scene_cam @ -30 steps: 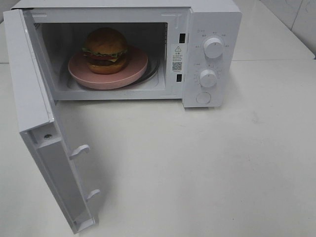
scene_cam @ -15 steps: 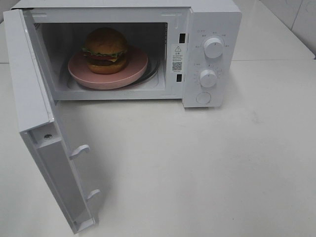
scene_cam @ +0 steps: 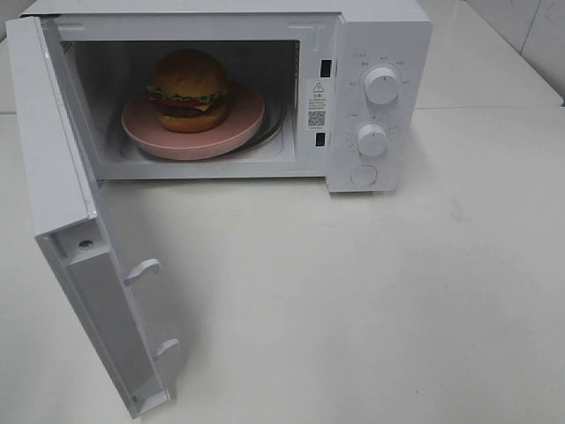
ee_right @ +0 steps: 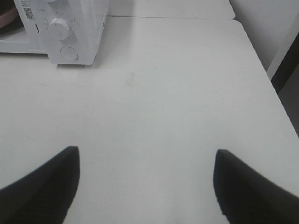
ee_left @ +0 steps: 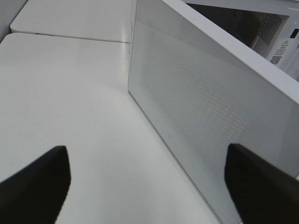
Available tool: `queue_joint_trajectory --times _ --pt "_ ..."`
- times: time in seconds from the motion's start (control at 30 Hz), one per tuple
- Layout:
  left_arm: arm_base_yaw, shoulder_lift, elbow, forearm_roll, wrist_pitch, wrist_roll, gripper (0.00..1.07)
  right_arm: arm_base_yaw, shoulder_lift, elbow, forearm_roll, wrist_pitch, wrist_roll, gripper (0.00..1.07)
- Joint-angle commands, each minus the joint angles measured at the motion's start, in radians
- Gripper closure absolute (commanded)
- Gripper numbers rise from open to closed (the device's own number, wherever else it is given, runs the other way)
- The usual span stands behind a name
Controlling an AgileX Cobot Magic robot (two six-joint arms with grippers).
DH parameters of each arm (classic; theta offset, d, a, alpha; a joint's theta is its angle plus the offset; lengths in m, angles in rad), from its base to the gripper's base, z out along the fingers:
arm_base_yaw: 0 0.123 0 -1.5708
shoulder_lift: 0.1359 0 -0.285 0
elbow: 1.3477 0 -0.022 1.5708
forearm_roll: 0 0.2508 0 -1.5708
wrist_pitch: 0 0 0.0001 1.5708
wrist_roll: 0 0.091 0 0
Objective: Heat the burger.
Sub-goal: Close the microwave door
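The white boxy microwave oven [scene_cam: 388, 26] has a small white sticker [scene_cam: 317, 89] on its front, just beside the open cooking space. The sticker shows a warning triangle, and its tiny print is too small to read. Under it sits a black square QR code [scene_cam: 316, 117]. Little grey marks ring the upper round white knob [scene_cam: 381, 85] and the lower round white knob [scene_cam: 372, 140]. None of them can be read.
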Motion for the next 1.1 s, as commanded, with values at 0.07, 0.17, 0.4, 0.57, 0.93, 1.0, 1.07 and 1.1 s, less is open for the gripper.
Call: queue_joint_trajectory --times 0.07,0.17,0.4,0.57,0.93,1.0,1.07,1.1 --pt "0.005 0.097 -0.007 0.001 -0.071 0.020 0.66 -0.007 -0.026 0.001 0.000 -0.016 -0.001 0.31" --pt "0.005 0.169 -0.007 0.002 -0.138 0.019 0.86 -0.007 -0.026 0.001 0.000 -0.016 -0.001 0.31" --pt "0.005 0.332 0.018 0.010 -0.372 0.064 1.07 -0.007 -0.026 0.001 0.000 -0.016 -0.001 0.31" --pt "0.005 0.400 0.079 0.008 -0.538 0.120 1.07 -0.007 -0.026 0.001 0.000 -0.016 -0.001 0.31" --pt "0.005 0.573 0.310 -0.010 -1.112 0.192 1.07 -0.007 -0.026 0.001 0.000 -0.016 -0.001 0.31" --pt "0.005 0.590 0.328 -0.005 -1.170 0.192 1.07 -0.007 -0.026 0.001 0.000 -0.016 -0.001 0.31" --pt "0.005 0.662 0.377 0.050 -1.338 0.160 1.07 -0.007 -0.026 0.001 0.000 -0.016 -0.001 0.31" --pt "0.005 0.662 0.377 0.050 -1.338 0.160 1.07 -0.007 -0.026 0.001 0.000 -0.016 -0.001 0.31"
